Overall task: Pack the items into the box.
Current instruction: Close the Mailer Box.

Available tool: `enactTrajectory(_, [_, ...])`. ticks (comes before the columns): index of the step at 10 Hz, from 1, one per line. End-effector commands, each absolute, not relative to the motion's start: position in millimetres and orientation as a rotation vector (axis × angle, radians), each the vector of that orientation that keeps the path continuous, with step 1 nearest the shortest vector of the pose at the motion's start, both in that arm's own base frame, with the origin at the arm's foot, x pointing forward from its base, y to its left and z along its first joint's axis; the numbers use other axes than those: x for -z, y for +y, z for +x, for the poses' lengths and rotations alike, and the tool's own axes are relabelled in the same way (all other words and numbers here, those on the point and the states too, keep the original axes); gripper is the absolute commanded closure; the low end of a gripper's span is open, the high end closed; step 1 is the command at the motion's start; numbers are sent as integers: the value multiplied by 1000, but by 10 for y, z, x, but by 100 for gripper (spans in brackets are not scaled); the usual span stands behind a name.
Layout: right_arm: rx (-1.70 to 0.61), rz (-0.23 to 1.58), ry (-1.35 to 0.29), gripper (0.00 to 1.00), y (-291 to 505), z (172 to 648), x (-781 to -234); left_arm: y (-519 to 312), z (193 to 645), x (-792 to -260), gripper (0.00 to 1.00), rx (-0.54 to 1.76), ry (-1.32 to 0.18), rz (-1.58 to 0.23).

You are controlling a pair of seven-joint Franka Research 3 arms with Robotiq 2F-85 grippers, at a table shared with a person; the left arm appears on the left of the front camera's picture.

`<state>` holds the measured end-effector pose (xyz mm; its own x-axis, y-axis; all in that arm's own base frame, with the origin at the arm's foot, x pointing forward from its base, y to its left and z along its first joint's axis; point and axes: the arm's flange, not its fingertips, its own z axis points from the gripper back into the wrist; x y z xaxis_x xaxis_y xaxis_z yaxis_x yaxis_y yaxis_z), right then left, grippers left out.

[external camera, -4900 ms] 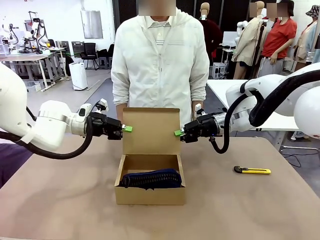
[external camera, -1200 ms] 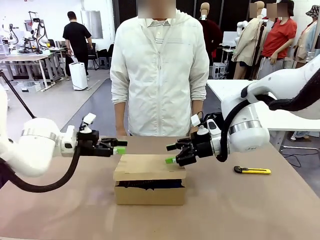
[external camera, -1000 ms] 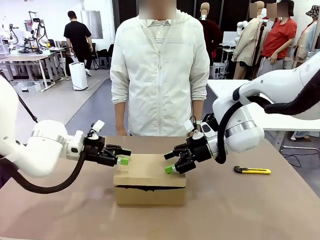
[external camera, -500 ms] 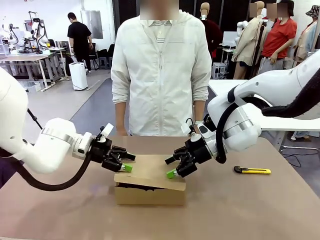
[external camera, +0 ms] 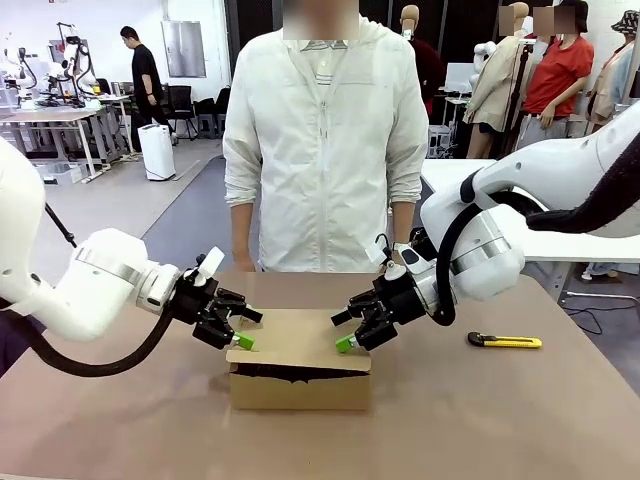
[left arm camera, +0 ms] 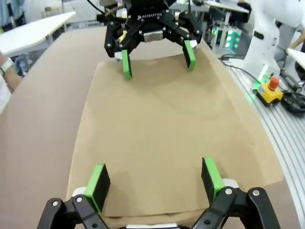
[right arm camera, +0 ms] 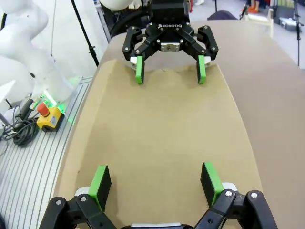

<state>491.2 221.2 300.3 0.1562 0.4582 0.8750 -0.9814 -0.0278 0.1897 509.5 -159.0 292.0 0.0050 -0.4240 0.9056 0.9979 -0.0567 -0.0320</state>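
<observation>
The brown cardboard box (external camera: 300,388) stands mid-table with its flap lid (external camera: 298,337) folded down, nearly flat. A thin dark gap shows under the lid's front edge. The items are hidden inside. My left gripper (external camera: 250,329) is open, its green pads resting on the lid's left end. My right gripper (external camera: 340,332) is open on the lid's right end. In the left wrist view my left gripper (left arm camera: 155,180) straddles the lid (left arm camera: 162,124), facing the right gripper (left arm camera: 157,55). The right wrist view mirrors this: right gripper (right arm camera: 155,183), lid (right arm camera: 162,124), left gripper (right arm camera: 167,67).
A yellow-and-black utility knife (external camera: 505,341) lies on the brown table (external camera: 500,420) to the right of the box. A person in a white jacket (external camera: 320,150) stands at the far edge behind the box, hands down.
The lid, upright some seconds ago, is now folded down. Over the last second the left gripper shifted a little to the left and the right gripper rose slightly, without narrowing the front gap.
</observation>
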Motion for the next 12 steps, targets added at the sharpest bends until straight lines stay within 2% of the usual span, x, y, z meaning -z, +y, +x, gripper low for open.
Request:
enactTrajectory(1, [-1327,1060,-685,0,2173,5010,-3112,-1522,4944,-3084,0,1428,-998,-881])
enactTrajectory(3, [-1246,1163,-678,0,2090,5002,-3275,-1484,4890,-3335,0,1358,-1154,-966])
enactTrajectory(4, [-1168,1226,-659,0,2005,4954,-3374,-1445,4821,-3426,0,1320,-1149,-1022])
enactTrajectory(5, [-1122,1301,-624,0,1887,4898,-3470,-1353,4759,-3501,0,1179,-1086,-1148])
enactTrajectory(7, [-976,1487,-444,0,1504,4817,-3662,-1010,4586,-3595,0,927,-790,-1436])
enactTrajectory(9, [-754,1622,-382,0,938,4627,-3834,-523,4516,-3732,0,742,-639,-1494])
enactTrajectory(10, [-562,1610,-335,0,657,4490,-3909,-238,4446,-3861,0,623,-477,-1527])
enactTrajectory(11, [-392,1564,-272,0,426,4394,-3944,-16,4416,-3954,0,450,-363,-1461])
enactTrajectory(12, [-221,1489,-162,0,222,4304,-3912,159,4405,-4031,0,336,-318,-1412])
